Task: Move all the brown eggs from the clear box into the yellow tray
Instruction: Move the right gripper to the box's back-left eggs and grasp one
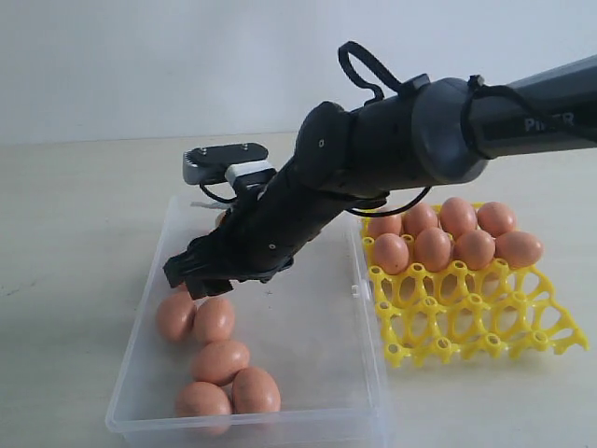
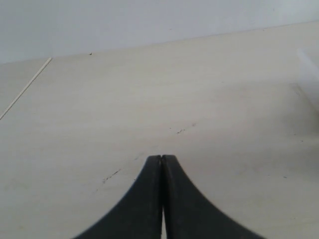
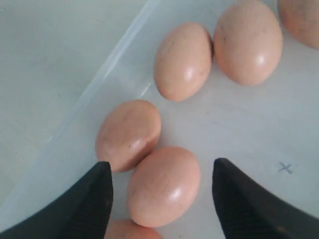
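One brown egg [image 3: 163,185] lies between the right gripper's [image 3: 160,163] spread fingers [image 3: 84,204].

Right arm angled down, left end effector closed.
The right arm [image 1: 392,140] slants from the upper right of the exterior view down toward the left. Its black wrist [image 1: 280,219] is pitched forward and the right end effector [image 1: 191,278] points downward, its two fingers [image 3: 84,204] spread wide apart. The left end effector [image 2: 162,167] has its dark jaws pressed together, tips touching.
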Robot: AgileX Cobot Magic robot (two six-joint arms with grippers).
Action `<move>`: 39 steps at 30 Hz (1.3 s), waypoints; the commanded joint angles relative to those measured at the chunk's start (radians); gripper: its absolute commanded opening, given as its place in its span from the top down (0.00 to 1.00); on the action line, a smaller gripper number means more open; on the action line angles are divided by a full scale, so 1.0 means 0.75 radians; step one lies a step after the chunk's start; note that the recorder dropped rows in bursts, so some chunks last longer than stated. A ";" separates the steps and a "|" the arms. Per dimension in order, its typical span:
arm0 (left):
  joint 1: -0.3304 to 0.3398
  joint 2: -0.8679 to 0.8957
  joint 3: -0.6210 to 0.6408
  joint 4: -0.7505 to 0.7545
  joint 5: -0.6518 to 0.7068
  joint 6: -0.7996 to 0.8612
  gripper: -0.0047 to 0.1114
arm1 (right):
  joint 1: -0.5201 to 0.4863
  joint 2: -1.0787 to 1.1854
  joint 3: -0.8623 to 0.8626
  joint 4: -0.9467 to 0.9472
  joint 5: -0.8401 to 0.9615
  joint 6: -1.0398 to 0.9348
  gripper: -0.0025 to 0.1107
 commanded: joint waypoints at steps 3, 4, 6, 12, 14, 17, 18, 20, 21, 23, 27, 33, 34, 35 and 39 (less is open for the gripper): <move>-0.007 0.001 -0.005 -0.001 -0.012 -0.003 0.96 | 0.002 0.081 -0.011 0.124 -0.036 -0.004 0.47; -0.007 0.001 -0.005 -0.001 -0.012 -0.003 0.96 | 0.002 0.096 -0.011 0.141 -0.033 -0.004 0.47; -0.007 0.001 -0.005 -0.001 -0.012 -0.003 0.96 | 0.002 0.112 -0.011 0.166 -0.033 -0.004 0.47; -0.007 0.001 -0.005 -0.001 -0.012 -0.003 0.96 | 0.002 0.132 -0.011 0.241 -0.082 -0.002 0.47; -0.007 0.001 -0.005 -0.001 -0.012 -0.003 0.96 | 0.002 0.132 -0.011 0.262 -0.104 -0.002 0.47; -0.007 0.001 -0.005 -0.001 -0.012 -0.003 0.96 | 0.002 0.138 -0.011 0.268 -0.128 -0.017 0.47; -0.007 0.001 -0.005 -0.001 -0.012 -0.003 0.96 | 0.002 0.141 -0.011 0.268 -0.128 -0.017 0.48; -0.007 0.001 -0.005 -0.001 -0.012 -0.003 0.96 | 0.002 0.155 -0.011 0.271 -0.128 -0.017 0.48; -0.007 0.001 -0.005 -0.001 -0.012 -0.003 0.96 | 0.002 0.165 -0.011 0.271 -0.128 -0.017 0.49; -0.007 0.001 -0.005 -0.001 -0.012 -0.003 0.96 | 0.002 0.182 -0.011 0.274 -0.126 -0.017 0.49; -0.007 0.001 -0.005 -0.001 -0.012 -0.003 0.96 | 0.002 0.208 -0.011 0.280 -0.126 -0.017 0.49; -0.007 0.001 -0.005 -0.001 -0.012 -0.003 0.96 | 0.002 0.232 -0.011 0.314 -0.131 -0.025 0.49; -0.007 0.001 -0.005 -0.001 -0.012 -0.003 0.96 | 0.002 0.234 -0.011 0.314 -0.131 -0.035 0.50; -0.007 0.001 -0.005 -0.001 -0.012 -0.003 0.96 | 0.002 0.234 -0.011 0.314 -0.131 -0.055 0.52; -0.007 0.001 -0.005 -0.001 -0.012 -0.003 0.96 | 0.002 0.234 -0.011 0.311 -0.126 -0.094 0.81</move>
